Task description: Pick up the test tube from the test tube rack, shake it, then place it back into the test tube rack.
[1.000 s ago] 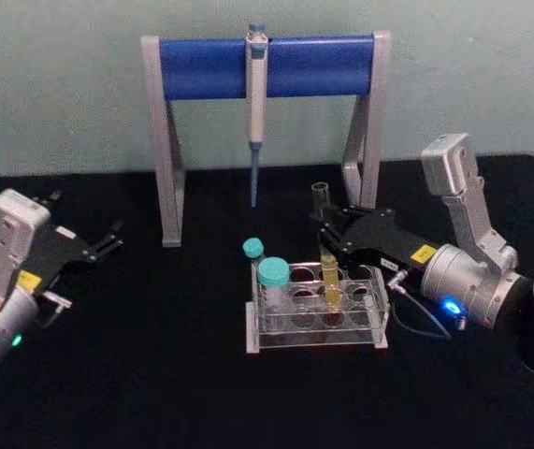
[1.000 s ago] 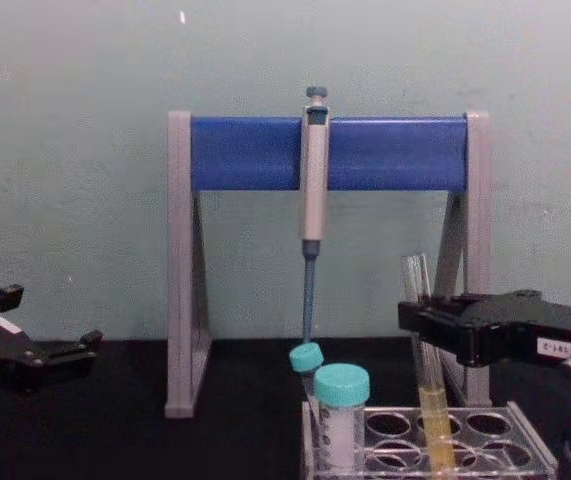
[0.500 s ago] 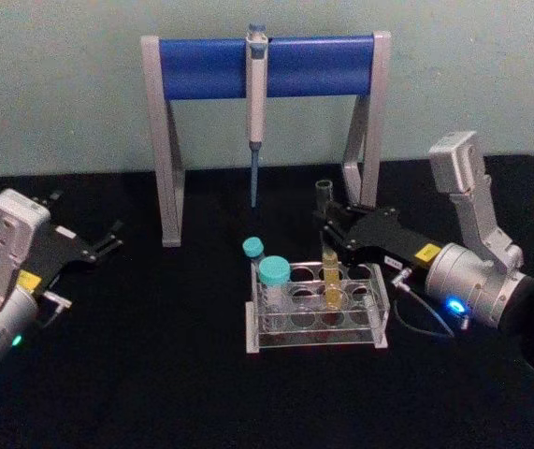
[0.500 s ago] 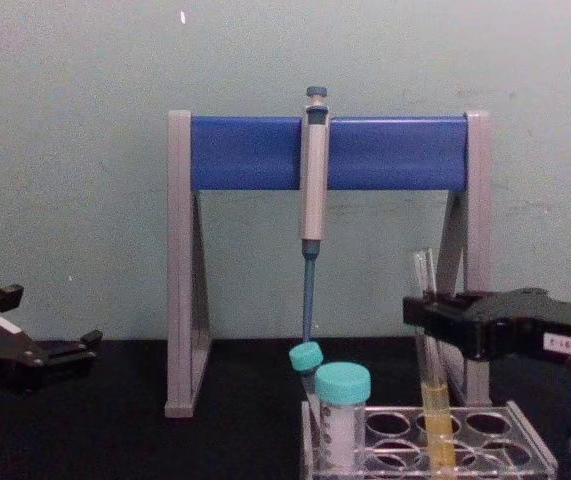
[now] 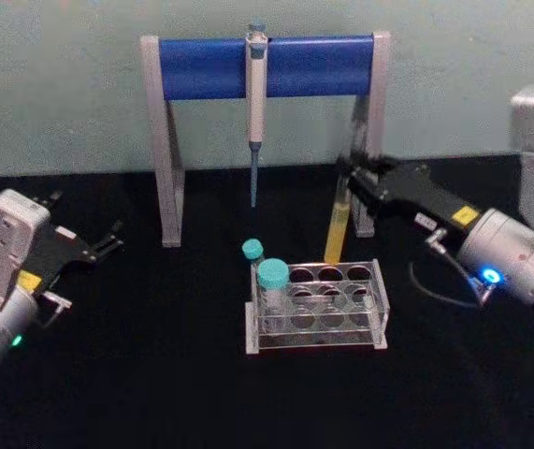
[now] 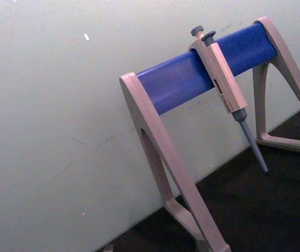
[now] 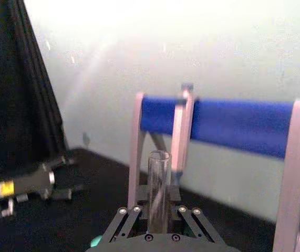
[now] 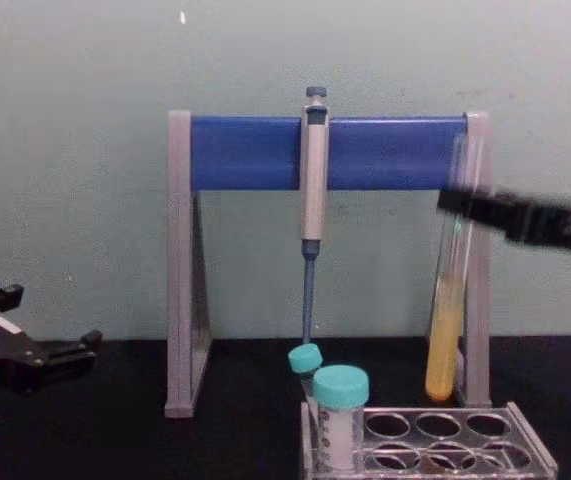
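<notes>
One tube in play: long thin clear glass test tube [image 5: 336,229], capless, round bottom, yellow liquid in lower part. It's out of the low clear plastic test tube rack [image 5: 318,339], hanging just above the rack's back edge toward its right corner. Bottom is apart from the top plate, w/ a slight tilt. Rack sits mid black table [image 5: 154,374], two short teal-capped tubes [image 5: 273,273] at its left end.

Right gripper [image 5: 346,178]: fingers drawn in onto the tube's upper bare glass, above the liquid line, nothing else in them. Left gripper [image 5: 84,220]: parked nr table's left edge, fingers spread, empty.

Handling (my est.): light, stiff, smooth glass, so fragile and apt to slip. No cap, so liquid can slosh out. Grip high on the dry section, firm but not crushing. I'd keep the mouth up and the shake small.

Hard to read:
- Chest view: right gripper cut off at the edge, tube's rim lost against the grey-legged stand w/ blue crossbar [image 8: 385,152].
- Right wrist view: lower tube hidden under gripper body, exact pad contact unclear.
- Home hole: can't tell.
</notes>
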